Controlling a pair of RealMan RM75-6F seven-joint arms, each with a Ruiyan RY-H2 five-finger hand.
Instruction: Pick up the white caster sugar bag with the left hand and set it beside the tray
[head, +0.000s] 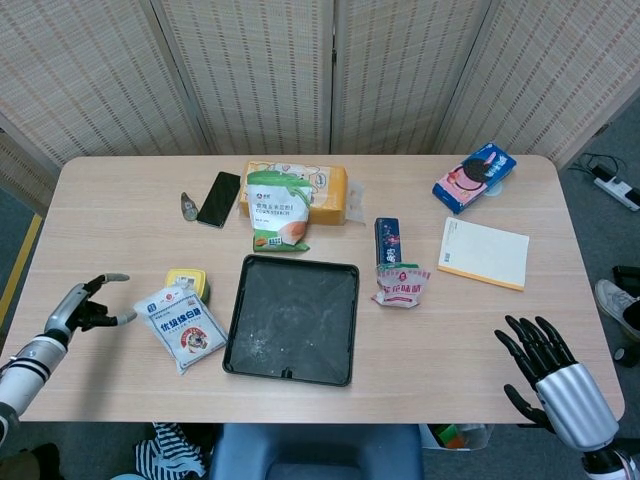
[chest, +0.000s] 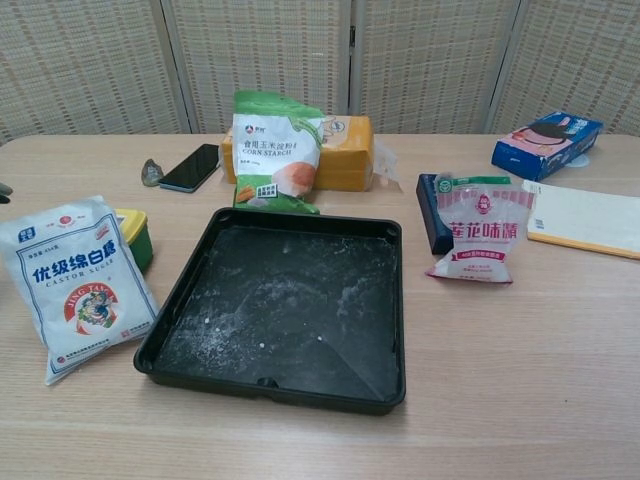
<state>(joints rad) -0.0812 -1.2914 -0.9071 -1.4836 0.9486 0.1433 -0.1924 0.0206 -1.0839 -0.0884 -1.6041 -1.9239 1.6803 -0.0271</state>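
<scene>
Your white caster sugar bag (head: 182, 325) leaning just left of the tray (head: 292, 318), yellow tub (head: 187, 283) touching behind, left hand (head: 82, 306) apart, fingers spread empty, right hand (head: 545, 365) splayed near table edge (head: 400, 408)

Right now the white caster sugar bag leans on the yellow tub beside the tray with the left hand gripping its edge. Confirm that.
Not quite. The white caster sugar bag does lean on the yellow tub beside the tray, but the left hand is not gripping it. The head view shows that hand off to the bag's left, apart from it, fingers spread and holding nothing.
</scene>
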